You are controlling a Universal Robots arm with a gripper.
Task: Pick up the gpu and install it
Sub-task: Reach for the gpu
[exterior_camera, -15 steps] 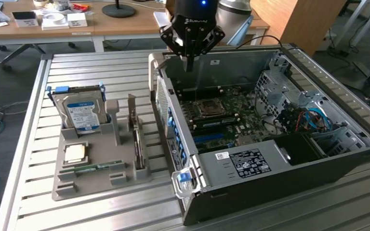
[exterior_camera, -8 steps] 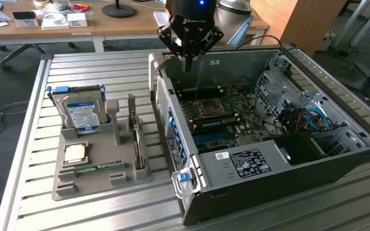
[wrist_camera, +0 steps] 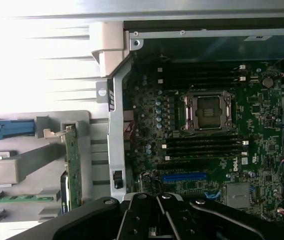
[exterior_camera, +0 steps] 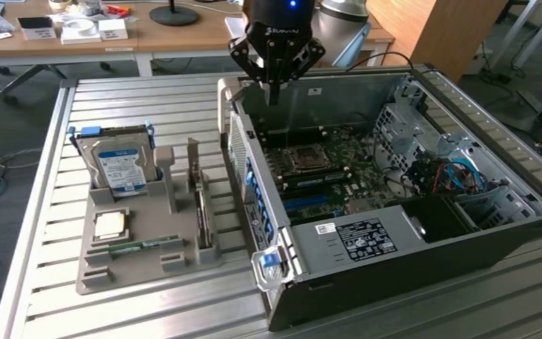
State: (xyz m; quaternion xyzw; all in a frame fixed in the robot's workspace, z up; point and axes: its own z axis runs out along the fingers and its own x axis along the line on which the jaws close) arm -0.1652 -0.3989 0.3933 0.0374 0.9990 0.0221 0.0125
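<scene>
Slatted counter [exterior_camera: 139,99]: empty fingers [exterior_camera: 273,88] are held together above the computer case's [exterior_camera: 365,275] corner. The gpu [exterior_camera: 198,205] is stood edgewise in the holder [exterior_camera: 111,272] alongside, parallel to the case wall.

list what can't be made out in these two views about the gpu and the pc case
- gpu, exterior view: it stands edge-on in the grey holder, so its cooler face is hidden.
- gpu, wrist view: again edge-on, and one end is covered by the body of the shut gripper.
- power supply label, exterior view: the print is too small to read.
</scene>
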